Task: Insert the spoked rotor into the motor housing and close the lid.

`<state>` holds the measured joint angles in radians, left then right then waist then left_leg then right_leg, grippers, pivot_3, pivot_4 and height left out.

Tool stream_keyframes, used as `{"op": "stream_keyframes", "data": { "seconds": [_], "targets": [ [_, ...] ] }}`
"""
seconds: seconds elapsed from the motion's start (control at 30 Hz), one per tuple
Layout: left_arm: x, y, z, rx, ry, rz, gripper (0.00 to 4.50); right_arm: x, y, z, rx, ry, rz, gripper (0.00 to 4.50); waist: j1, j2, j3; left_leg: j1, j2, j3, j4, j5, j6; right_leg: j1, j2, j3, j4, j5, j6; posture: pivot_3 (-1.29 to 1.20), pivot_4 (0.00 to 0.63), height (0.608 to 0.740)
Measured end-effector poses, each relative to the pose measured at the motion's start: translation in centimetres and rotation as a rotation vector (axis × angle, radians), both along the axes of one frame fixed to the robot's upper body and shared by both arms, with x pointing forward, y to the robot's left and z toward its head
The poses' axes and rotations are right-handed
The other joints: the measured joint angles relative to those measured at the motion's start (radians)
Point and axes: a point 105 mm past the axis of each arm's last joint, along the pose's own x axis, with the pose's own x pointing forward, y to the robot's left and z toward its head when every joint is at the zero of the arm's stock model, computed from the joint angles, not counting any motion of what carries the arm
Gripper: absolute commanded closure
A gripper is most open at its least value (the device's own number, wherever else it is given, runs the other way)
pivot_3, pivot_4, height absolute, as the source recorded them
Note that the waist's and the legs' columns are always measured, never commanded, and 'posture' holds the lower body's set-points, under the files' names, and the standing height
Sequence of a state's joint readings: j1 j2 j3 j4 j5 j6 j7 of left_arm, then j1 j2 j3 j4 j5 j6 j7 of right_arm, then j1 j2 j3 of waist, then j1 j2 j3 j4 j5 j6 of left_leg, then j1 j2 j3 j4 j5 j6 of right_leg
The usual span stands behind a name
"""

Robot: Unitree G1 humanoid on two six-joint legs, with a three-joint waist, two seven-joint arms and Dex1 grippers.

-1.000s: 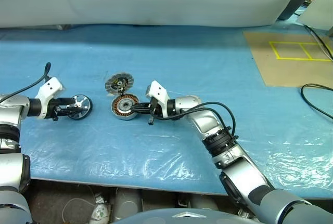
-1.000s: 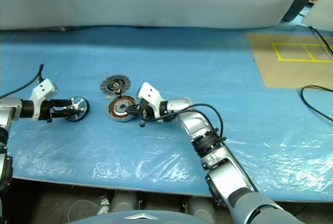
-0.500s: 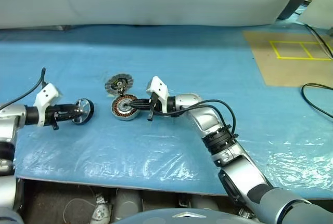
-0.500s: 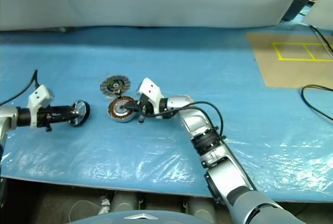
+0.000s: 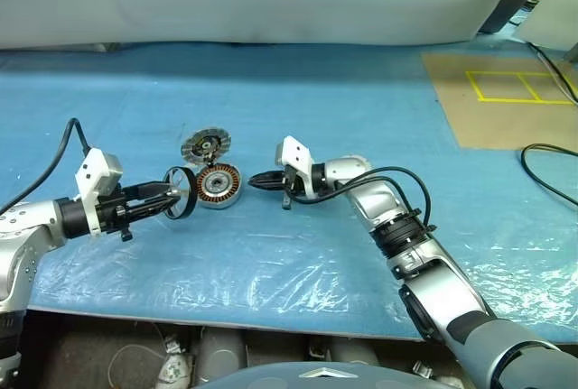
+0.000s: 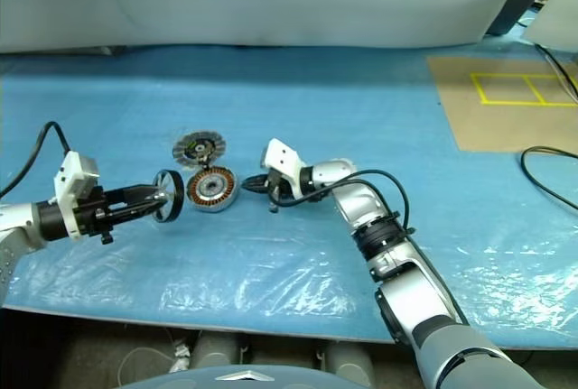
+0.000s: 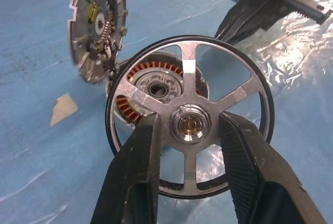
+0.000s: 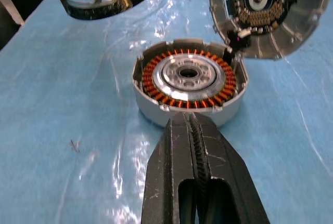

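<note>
Spread over the whole bench, the blue plastic sheet (image 5: 298, 254) carries the work, and the motor housing (image 5: 219, 186) sits on it with its copper windings facing up and its hinged lid (image 5: 206, 145) standing open just behind. The chief change is on the left: a second ago the left gripper (image 5: 172, 199) was well out to the left of the housing, and now it has swung in, so the spoked rotor (image 5: 180, 204) hangs on edge just beside the housing's left flank, clear of the sheet. Its jaws are partly open, clamped on the rotor's hub. The right gripper (image 5: 257, 178) has backed off from the housing's right side — fingers pressed together, holding nothing, a gap now showing. That suggests the housing is being left free for insertion; the rotor is not yet tipped flat. The left wrist view shows the fingers (image 7: 138, 167) pinching the hub between spokes, with the windings visible through them; the right wrist view shows the housing's empty central bore.
</note>
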<state>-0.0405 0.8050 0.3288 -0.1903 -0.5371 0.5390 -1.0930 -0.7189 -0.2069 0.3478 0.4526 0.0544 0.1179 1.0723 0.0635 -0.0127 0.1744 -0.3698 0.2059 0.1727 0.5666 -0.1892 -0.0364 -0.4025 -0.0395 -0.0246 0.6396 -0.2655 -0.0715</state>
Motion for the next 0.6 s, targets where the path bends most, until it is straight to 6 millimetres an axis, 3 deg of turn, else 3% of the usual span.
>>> {"op": "stream_keyframes", "data": {
  "seconds": [0.27, 0.6],
  "targets": [
    [1.4, -2.4, -1.0, -0.023, -0.003, 0.005, 3.17, 0.2, -0.2, -0.4, -0.017, -0.011, -0.008, 4.50, 0.001, 0.000, 0.000, -0.001, 0.000, 0.000, 0.001, 0.000, 0.000, 0.000, 0.000, 0.000, 0.000, 0.002, 0.003, 0.00, 0.150, 0.740],
    [3.2, -3.0, -0.8, -0.020, -0.039, 0.014, 3.17, 0.1, -0.6, -1.3, -0.028, 0.006, -0.032, 4.50, 0.001, 0.000, 0.000, -0.001, 0.000, 0.000, 0.002, 0.000, 0.000, 0.000, 0.000, 0.000, 0.001, 0.002, 0.003, 0.00, 0.150, 0.740]
  ]
}}
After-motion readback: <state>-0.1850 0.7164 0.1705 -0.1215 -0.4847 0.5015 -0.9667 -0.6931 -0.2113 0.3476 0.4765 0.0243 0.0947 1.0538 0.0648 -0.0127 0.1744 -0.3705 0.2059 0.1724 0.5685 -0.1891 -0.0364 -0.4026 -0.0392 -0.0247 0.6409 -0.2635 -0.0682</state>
